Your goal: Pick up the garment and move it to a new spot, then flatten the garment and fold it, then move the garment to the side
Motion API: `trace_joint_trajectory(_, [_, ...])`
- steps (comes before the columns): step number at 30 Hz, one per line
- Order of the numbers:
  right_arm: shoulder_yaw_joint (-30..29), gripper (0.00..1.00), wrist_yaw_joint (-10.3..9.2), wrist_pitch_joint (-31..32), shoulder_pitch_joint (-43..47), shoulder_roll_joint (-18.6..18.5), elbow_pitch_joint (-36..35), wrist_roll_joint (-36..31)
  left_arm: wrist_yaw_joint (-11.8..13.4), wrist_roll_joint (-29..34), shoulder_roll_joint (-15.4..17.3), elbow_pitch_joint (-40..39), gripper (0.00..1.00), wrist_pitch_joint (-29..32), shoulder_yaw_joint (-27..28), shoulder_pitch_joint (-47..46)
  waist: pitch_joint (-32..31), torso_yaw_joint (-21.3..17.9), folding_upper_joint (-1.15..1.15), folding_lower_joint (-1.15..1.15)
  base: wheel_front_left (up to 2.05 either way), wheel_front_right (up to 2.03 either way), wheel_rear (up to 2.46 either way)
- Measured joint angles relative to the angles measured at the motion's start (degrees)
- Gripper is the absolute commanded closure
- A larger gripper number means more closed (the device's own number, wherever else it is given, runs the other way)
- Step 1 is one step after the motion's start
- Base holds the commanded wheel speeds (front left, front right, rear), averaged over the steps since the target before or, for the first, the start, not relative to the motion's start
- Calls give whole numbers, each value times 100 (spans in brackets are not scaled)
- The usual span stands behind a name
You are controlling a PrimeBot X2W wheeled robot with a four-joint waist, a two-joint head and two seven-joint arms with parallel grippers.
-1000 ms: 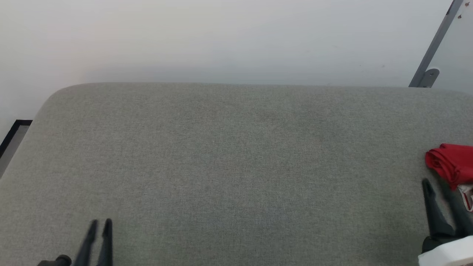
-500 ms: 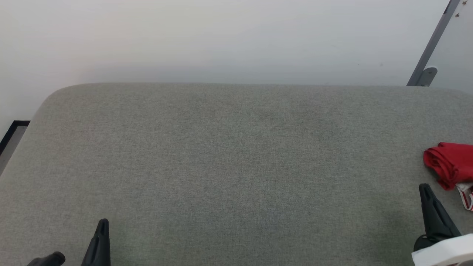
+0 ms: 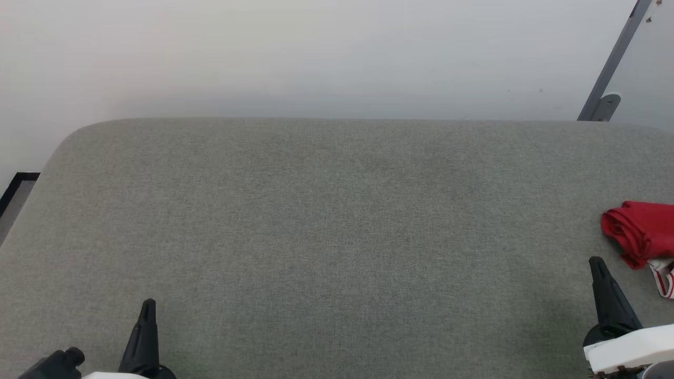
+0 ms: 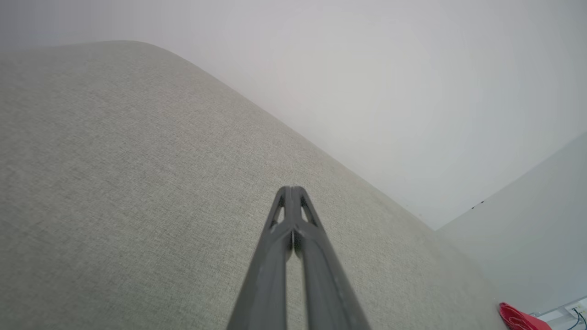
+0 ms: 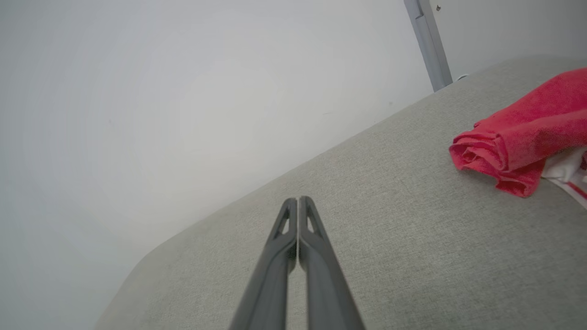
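The garment (image 3: 642, 231) is a bunched red cloth with a bit of red-and-white striped trim, lying at the far right edge of the grey padded surface (image 3: 337, 210). In the right wrist view the garment (image 5: 523, 133) lies to the right of my fingers, apart from them. My right gripper (image 3: 596, 261) is shut and empty, just left of and nearer than the garment. My left gripper (image 3: 147, 304) is shut and empty at the lower left, far from the cloth. Its tips (image 4: 290, 189) are pressed together. The right gripper's tips (image 5: 298, 199) also meet.
A pale wall rises behind the padded surface. A grey metal post (image 3: 611, 63) leans at the upper right. The surface's rounded left corner (image 3: 73, 137) borders a dark-edged floor strip (image 3: 18, 187).
Both grippers closed from open to shut. The right gripper drew back a little from the garment, and both arms shifted slightly up in the head view.
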Motion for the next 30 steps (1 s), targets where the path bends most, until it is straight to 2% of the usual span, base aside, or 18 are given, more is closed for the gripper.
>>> trace_joint_trajectory(30, [-3,100,-1,301,-376,280,408,1889,0,-2039,-149,221,100,538,104,-481,25,-72,0,0,0,0,0])
